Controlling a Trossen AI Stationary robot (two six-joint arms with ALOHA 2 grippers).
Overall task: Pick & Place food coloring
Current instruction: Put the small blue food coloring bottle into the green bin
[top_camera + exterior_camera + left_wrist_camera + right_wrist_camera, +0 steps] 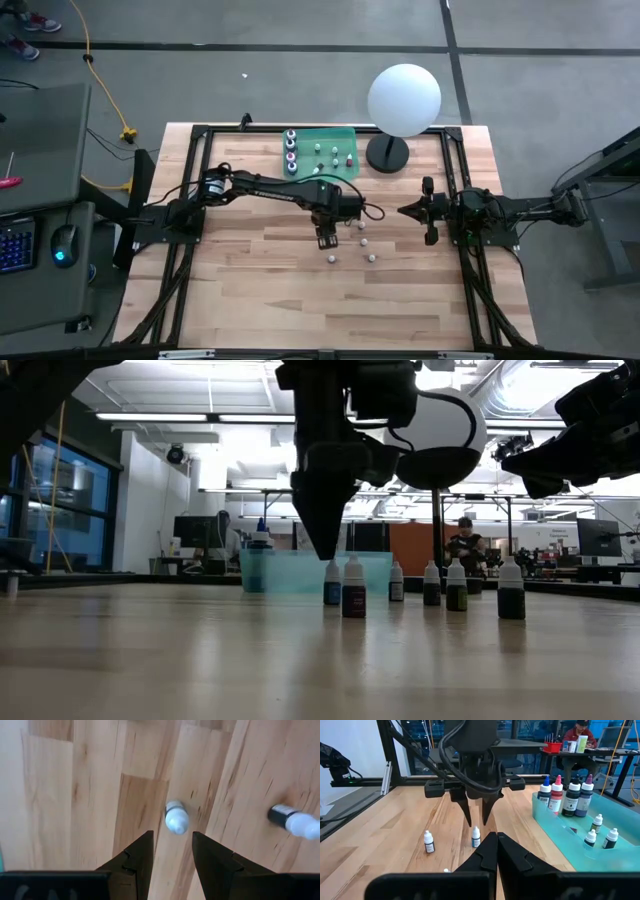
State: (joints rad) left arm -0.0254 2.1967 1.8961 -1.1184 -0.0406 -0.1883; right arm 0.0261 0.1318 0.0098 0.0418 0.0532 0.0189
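Several tiny white-capped food coloring bottles (363,241) stand upright on the wooden table near its middle. My left gripper (327,240) points straight down just above one of them (176,817), a blue-bodied bottle (476,837). Its fingers are open, and their tips (325,550) hang a little over the cap without touching it. Another bottle (428,842) stands toward the near edge. My right gripper (402,211) waits shut and level at the table's right, holding nothing.
A green tray (345,135) at the table's far side holds more bottles, some of them larger (570,795). Right of it stands a big white sphere (404,98) on a black base (387,155). Black frame rails (190,250) run along the table's edges.
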